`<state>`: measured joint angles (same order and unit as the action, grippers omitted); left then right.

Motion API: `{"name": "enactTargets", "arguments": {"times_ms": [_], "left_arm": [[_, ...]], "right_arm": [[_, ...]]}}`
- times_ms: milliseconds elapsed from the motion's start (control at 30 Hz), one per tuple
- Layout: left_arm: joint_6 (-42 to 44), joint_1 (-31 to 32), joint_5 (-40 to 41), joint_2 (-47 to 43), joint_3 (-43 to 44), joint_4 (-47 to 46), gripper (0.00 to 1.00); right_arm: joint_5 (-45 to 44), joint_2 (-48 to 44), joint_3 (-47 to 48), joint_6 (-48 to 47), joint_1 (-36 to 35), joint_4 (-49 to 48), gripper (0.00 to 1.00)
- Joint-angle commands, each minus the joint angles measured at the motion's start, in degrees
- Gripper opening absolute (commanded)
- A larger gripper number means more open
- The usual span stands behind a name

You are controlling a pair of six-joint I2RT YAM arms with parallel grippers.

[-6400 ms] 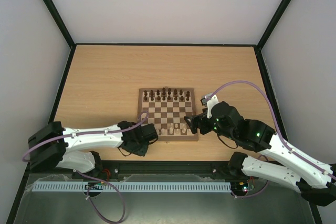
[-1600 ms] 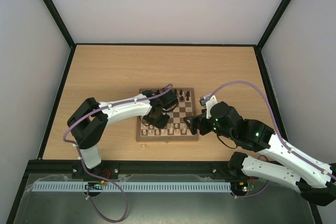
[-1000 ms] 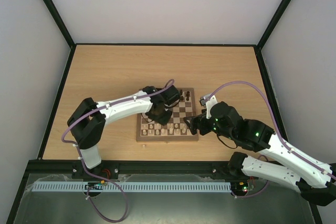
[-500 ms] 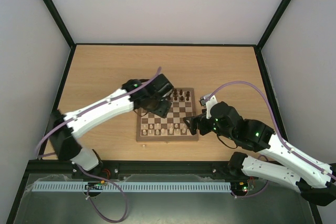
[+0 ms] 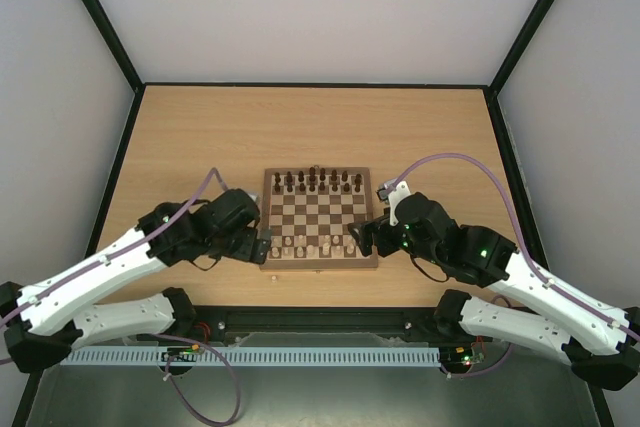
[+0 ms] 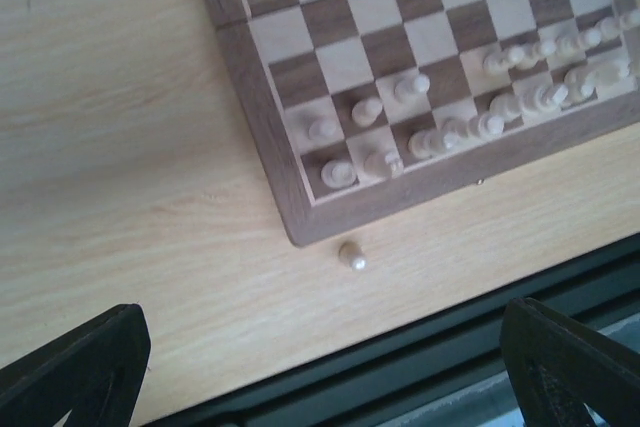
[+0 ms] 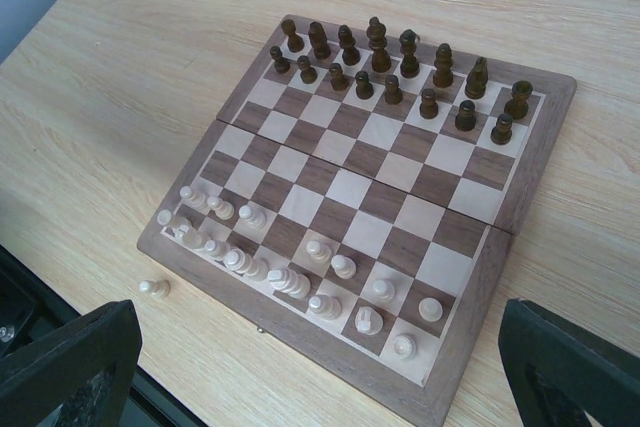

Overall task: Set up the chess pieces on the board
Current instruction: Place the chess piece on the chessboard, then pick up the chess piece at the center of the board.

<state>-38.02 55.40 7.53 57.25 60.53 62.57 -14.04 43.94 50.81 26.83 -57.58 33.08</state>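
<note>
Stray piece and the approach to it. We mark the stray pale piece (image 6: 351,256), the only one off the board (image 6: 255,107). It rests on the bare desk (image 6: 120,147) just beside the board's near-left corner, apart from the border. It lies ahead of the left fingers (image 6: 80,367), roughly midway between them; these are spread wide and hold nothing. The right fingers (image 7: 70,367) are also spread and empty, but they hang at the board's right side, so we judge the left arm the nearer. The piece stands upright, so its long axis is vertical. The other chess pieces (image 7: 380,57) fill the two far rows in dark wood and, loosely, the two near rows in pale. The desk is flat wood grain. Room is tight: a narrow strip between the border and the dark rail (image 6: 440,347) at the desk's near edge.
</note>
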Motion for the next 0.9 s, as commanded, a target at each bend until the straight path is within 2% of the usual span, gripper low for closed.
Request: {"name": "enactTargets", "arguments": {"times_ms": [0, 133, 267, 400, 567, 700, 867], "left_arm": [[-8.6, 3.4, 1.3, -4.2, -4.9, 2.6, 0.99], [-15.7, 8.4, 3.1, -5.7, -10.1, 1.1, 0.99], [-20.3, 12.6, 3.3, -5.0, -15.7, -4.8, 0.99], [-21.4, 14.0, 3.0, -1.0, -19.5, -11.8, 0.99], [-20.4, 13.9, 4.1, 5.5, -19.7, -16.2, 0.98], [-18.0, 13.3, 3.1, 11.7, -19.2, -20.4, 0.91], [-16.3, 13.2, 1.7, 17.1, -18.2, -23.3, 0.73]], "right_arm": [[-0.8, 0.5, -0.3, -0.2, 0.1, 0.0, 0.99], [0.0, 1.1, -0.3, -0.4, 0.1, 0.0, 0.99], [0.3, 1.5, -0.4, -0.5, 0.0, 0.0, 0.99], [0.6, 1.8, -0.3, -0.6, 0.1, 0.0, 0.99], [0.3, 1.7, -0.4, -0.5, 0.1, 0.0, 0.99], [0.1, 1.6, -0.3, -0.4, 0.1, 0.0, 0.99], [-0.2, 1.3, -0.3, -0.3, 0.1, 0.1, 0.99]]}}
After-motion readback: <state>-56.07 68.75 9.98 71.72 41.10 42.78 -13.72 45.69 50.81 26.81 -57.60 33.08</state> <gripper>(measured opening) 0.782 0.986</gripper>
